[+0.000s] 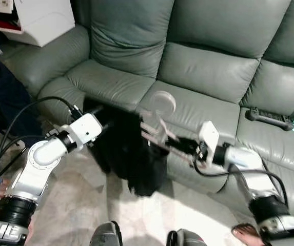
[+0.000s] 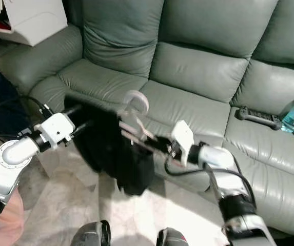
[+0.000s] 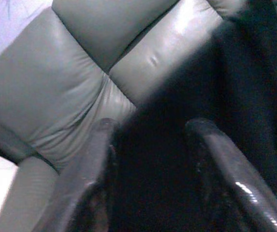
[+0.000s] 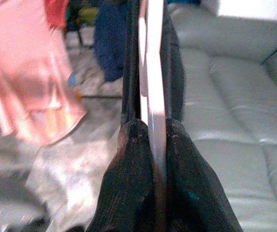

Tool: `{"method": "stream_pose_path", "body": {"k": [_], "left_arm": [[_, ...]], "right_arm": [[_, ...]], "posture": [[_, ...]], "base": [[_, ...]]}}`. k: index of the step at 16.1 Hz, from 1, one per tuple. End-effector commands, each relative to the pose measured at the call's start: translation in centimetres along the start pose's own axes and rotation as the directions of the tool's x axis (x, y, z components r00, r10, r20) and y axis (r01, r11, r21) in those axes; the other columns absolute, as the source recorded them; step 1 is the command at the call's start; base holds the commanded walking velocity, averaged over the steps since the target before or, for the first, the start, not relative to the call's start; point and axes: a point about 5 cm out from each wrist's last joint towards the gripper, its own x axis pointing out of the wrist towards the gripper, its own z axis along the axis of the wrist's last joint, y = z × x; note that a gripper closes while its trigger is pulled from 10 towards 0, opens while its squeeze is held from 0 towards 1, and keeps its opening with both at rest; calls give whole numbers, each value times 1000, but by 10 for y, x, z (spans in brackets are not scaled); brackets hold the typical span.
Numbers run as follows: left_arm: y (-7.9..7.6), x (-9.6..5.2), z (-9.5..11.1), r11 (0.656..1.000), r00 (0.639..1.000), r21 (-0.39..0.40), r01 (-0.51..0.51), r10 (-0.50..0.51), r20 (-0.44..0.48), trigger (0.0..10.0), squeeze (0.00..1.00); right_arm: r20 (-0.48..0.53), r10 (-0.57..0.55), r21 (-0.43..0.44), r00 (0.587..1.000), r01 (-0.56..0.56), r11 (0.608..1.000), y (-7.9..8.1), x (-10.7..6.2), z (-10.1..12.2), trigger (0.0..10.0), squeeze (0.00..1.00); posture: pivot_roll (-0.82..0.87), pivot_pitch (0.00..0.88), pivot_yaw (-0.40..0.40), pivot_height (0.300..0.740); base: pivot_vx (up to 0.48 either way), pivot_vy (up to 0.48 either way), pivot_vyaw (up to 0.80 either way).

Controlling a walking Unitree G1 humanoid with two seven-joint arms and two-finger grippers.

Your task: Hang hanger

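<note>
Two silver robot arms reach forward from the bottom of the head views, angled toward each other. The left arm rises from the lower left corner, its elbow bent and black cables looping behind it. The left gripper (image 1: 101, 119) points toward the middle, its two long black fingers (image 3: 87, 164) spread apart with dark cloth lying between them. The right arm comes up from the lower right corner, forearm stretched toward the centre. The right gripper (image 1: 163, 139) has its two black fingers (image 4: 131, 179) pressed together on a thin pale bar, which runs straight out between them.
</note>
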Motion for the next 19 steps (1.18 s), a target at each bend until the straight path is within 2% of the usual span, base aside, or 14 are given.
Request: {"method": "stream_pose_path", "body": {"k": [1, 4, 6, 7, 10, 12, 13, 14, 15, 17, 19], "left_arm": [[5, -4, -2, 997, 1000, 77, -3, 4, -3, 10000, 1000], [0, -11, -8, 990, 1000, 137, 27, -27, -2, 10000, 1000], [-9, -16, -13, 981, 994, 165, 105, -105, -9, 10000, 1000], [-9, -16, -13, 980, 994, 161, 113, -112, -10, 10000, 1000], [-20, -15, -16, 957, 972, 179, 228, -233, 8, 10000, 1000], [-21, -12, -21, 942, 957, 175, 287, -289, -17, 10000, 1000], [-21, -11, -23, 937, 953, 175, 301, -301, -24, 8235, 365], [-22, -8, -24, 930, 945, 170, 326, -325, -38, 1294, 0], [-22, -6, -26, 926, 941, 168, 338, -335, -47, 0, 0], [-16, 7, -29, 914, 931, 179, 365, -354, -90, 0, 0], [-17, 11, -30, 893, 912, 182, 410, -398, -104, 0, 0]], "right_arm": [[22, 43, -81, 999, -41, 996, -3, -4, 15, 10000, 0], [-54, 54, -138, 997, -61, 989, -6, -15, 8, 10000, 0], [-103, 85, -203, 991, -104, 974, -7, -18, 6, 10000, 0], [-105, 84, -209, 991, -105, 972, -8, -18, 7, 10000, 0], [-109, 96, -232, 989, -119, 965, -12, -17, 10, 10000, 0], [-113, 97, -245, 989, -122, 962, -12, -16, 10, 10000, 0], [-112, 99, -249, 989, -124, 961, -11, -16, 10, 10000, 0], [-107, 103, -252, 989, -127, 959, -10, -15, 10, 10000, 0], [-105, 106, -255, 989, -130, 958, -9, -14, 9, 10000, 0], [-115, 121, -281, 986, -149, 948, -6, -13, 8, 10000, 0], [-116, 122, -295, 986, -151, 943, -5, -12, 8, 10000, 0]], "posture": [[-22, 87, 14, 740], [-20, 87, 15, 740], [-13, 84, 9, 740], [-13, 84, 9, 740], [-13, 80, 8, 740], [-20, 75, 11, 740], [-25, 73, 13, 740], [-29, 71, 15, 740], [-31, 70, 15, 740], [-36, 72, 16, 740], [-39, 73, 20, 740]], "base": [[0, 0, 0], [0, 0, 0], [0, 0, 0], [0, 0, 0], [0, 0, 0], [0, 0, 0], [0, 0, 0], [0, 0, 0], [0, 0, 0], [0, 0, 0], [0, 0, 0]]}}
